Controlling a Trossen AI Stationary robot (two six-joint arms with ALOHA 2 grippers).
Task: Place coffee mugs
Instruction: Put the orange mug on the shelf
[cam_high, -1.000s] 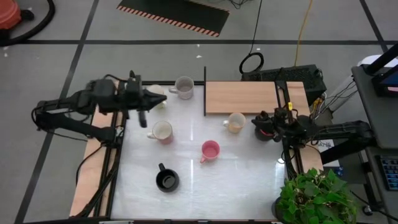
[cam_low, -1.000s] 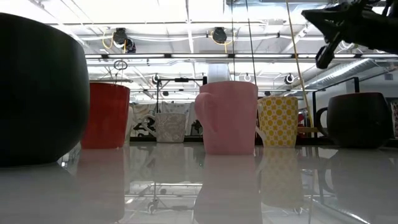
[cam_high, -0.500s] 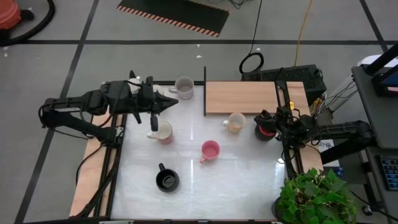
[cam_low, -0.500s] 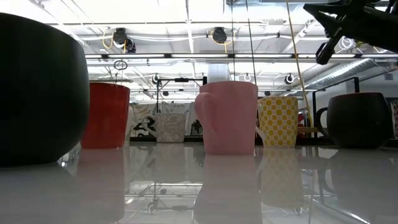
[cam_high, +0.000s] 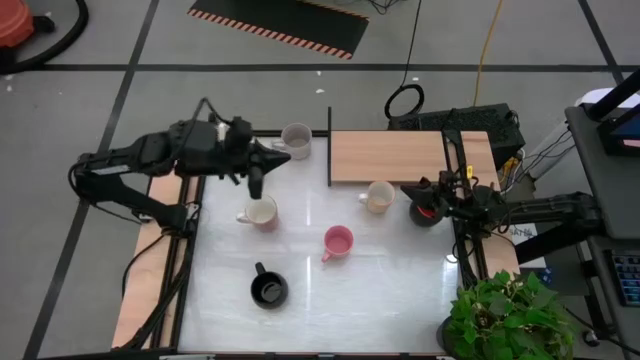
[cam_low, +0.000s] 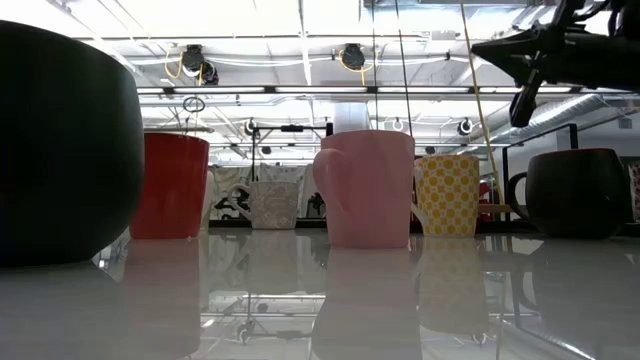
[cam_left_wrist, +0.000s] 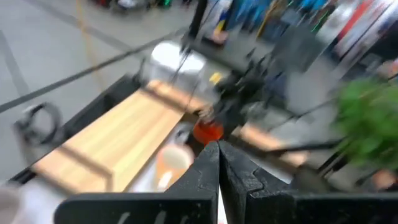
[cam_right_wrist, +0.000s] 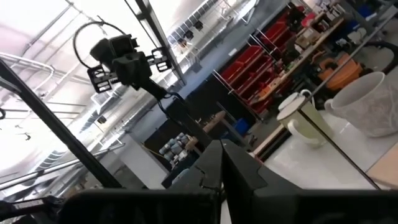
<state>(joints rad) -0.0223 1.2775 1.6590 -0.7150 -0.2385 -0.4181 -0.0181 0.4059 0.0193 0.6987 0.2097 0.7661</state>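
Several coffee mugs stand upright on the white table: a grey one (cam_high: 296, 140) at the far side, a red one with a white inside (cam_high: 260, 213), a pink one (cam_high: 338, 241), a black one (cam_high: 268, 290), a cream one (cam_high: 379, 197) and a dark one with a red inside (cam_high: 428, 208). A white mug (cam_right_wrist: 297, 119) stands beside the grey one. My left gripper (cam_high: 278, 160) is shut and empty, raised just left of the grey mug and pointing toward the table's right. My right gripper (cam_low: 478, 47) is shut and empty, hanging above the dark mug (cam_low: 575, 192), clear of it.
A wooden board (cam_high: 388, 157) lies at the far right of the table, with an upright dark divider (cam_high: 329, 145) at its left end. A potted plant (cam_high: 505, 315) stands at the near right corner. Bare table top shows between the pink and black mugs.
My left gripper has risen and gone toward the table's right, from over the far left corner to beside the grey mug, rolling as it went and staying shut. My right gripper's tip has dipped a little above the dark mug. No mug has moved.
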